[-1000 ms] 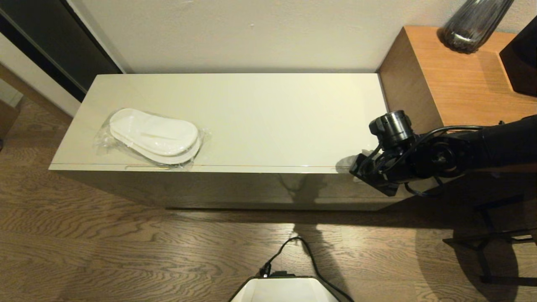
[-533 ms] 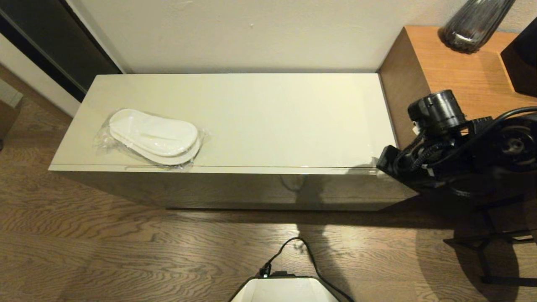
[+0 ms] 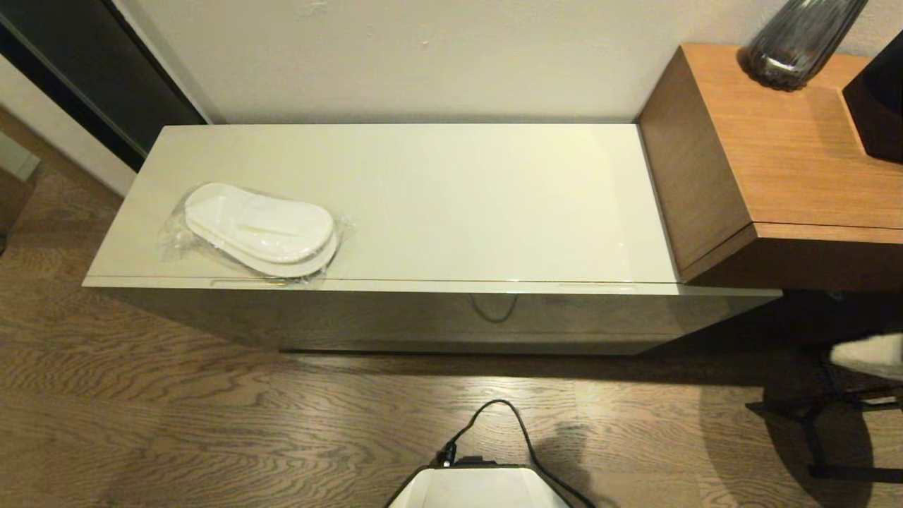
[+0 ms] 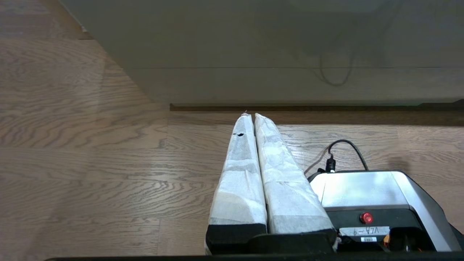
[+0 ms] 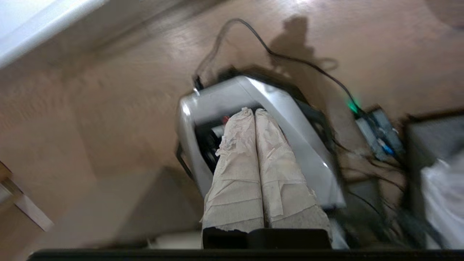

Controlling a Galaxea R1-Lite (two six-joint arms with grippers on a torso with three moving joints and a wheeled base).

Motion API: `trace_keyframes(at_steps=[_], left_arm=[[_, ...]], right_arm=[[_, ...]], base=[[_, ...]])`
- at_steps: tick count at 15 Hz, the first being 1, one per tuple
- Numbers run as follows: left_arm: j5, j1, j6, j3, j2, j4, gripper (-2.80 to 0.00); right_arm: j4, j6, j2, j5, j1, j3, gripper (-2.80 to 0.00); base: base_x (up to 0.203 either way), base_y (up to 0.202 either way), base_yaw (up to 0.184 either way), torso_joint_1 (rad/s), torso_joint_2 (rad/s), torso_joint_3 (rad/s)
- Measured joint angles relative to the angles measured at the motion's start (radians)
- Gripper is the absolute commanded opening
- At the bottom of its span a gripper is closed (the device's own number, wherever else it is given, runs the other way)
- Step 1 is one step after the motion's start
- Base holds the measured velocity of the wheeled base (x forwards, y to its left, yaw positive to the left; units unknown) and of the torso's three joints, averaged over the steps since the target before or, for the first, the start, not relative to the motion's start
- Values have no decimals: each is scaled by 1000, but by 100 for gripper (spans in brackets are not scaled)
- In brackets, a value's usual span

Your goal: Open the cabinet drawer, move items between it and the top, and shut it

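The cabinet drawer (image 3: pixel 367 310) is shut, its plain front flush under the top (image 3: pixel 480 190). One pair of white slippers in a clear bag (image 3: pixel 259 229) lies on the top near its left front corner. The tape roll and the white packet are out of view. My left gripper (image 4: pixel 251 115) is shut on nothing and hangs low over the wooden floor, pointing at the cabinet's front (image 4: pixel 253 43). My right gripper (image 5: pixel 253 110) is shut and empty, pointing down at the robot's base (image 5: pixel 253 108), away from the cabinet. Neither arm shows clearly in the head view.
A taller brown wooden side table (image 3: pixel 769 162) adjoins the cabinet's right end, carrying a dark glass vase (image 3: pixel 797 39) and a black object (image 3: pixel 878 106). The robot's base (image 3: pixel 480 490) with a black cable (image 3: pixel 518 423) stands on the floor. A black frame (image 3: pixel 818 423) sits at the lower right.
My right arm has pulled back from the cabinet's right front corner, swinging right and up almost out of the head view. The slippers and the drawer have not moved.
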Motion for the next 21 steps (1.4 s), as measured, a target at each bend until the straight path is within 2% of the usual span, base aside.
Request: trace_keyframes(at_steps=[5,7,10,14,16,17,21], left_arm=[[1,1,-1,0,0,0,-280],[0,0,-1,0,0,0,-280],[1,1,0,0,0,1,-280],[1,1,0,0,0,1,-280],[0,1,-1,0,0,0,-280],[1,1,-1,0,0,1,-280],[1,0,0,0,0,0,-280]], right_arm=[[346,-32,-330,-59,-21,3,-280],[464,-74,-437,-56,-89,-9,-280],[606,-191,-604,20,-221,-2,-280],[731,-332,-839,77,-341,105,-280],[732,-382,-962,61,-363,206,-280],[690,-405,-1006,36,-367,254,-280],[430,-501,-1076,-3,-374,414,-280]], base=[[0,0,0,0,0,0],[0,0,0,0,0,0],[0,0,0,0,0,0],[0,0,0,0,0,0],[0,0,0,0,0,0],[0,0,0,0,0,0],[0,0,0,0,0,0]])
